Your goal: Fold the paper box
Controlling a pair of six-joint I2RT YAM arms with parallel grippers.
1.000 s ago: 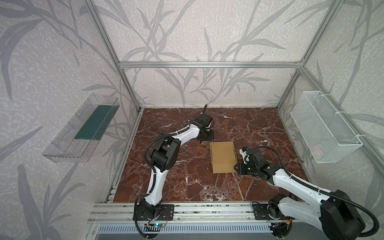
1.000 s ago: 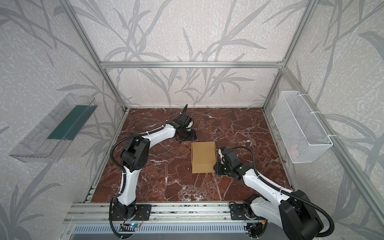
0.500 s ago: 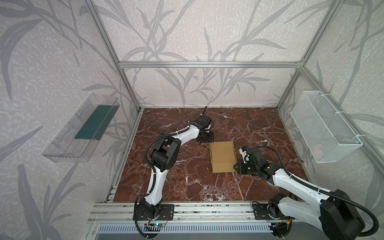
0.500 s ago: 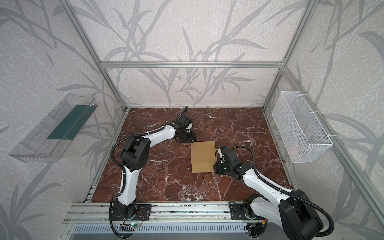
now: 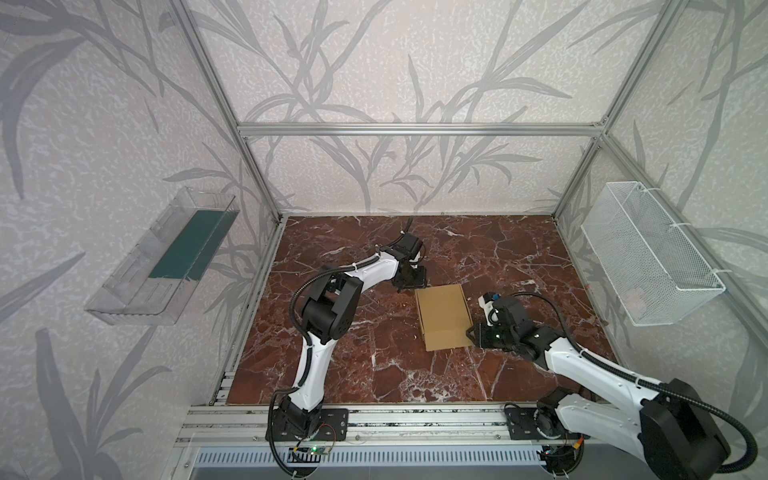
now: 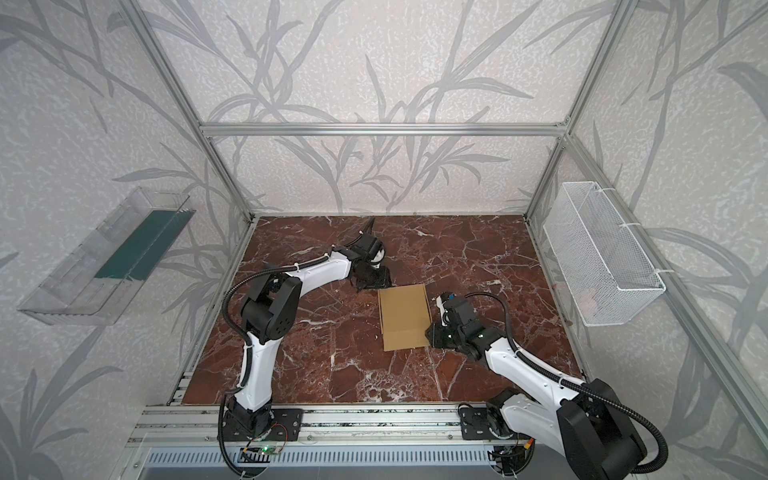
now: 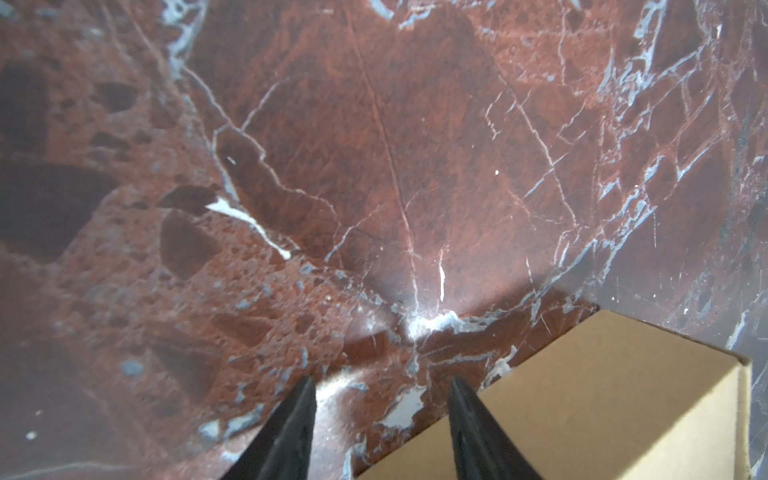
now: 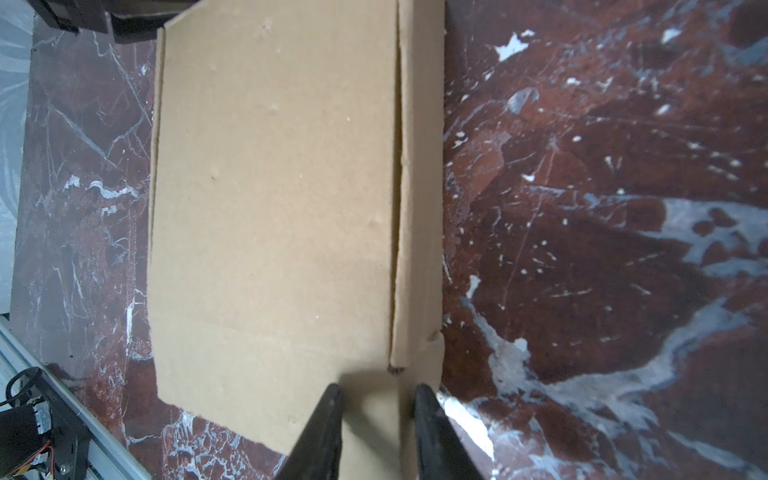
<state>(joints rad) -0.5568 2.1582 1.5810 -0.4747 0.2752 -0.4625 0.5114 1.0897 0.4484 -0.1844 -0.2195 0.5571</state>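
1. My right end effector (image 8: 376, 390), fingers part-spread, straddles the near right corner of the paper box (image 8: 274, 187); whether it pinches, I cannot tell.
2. The box lies on the surface (image 5: 374, 357), its long axis running away from me; no print or label shows.
3. My left end effector (image 7: 380, 384) hangs released and empty, just beside the far left corner.

Matt paper box (image 5: 444, 318); glossy marble tabletop (image 5: 374, 365)
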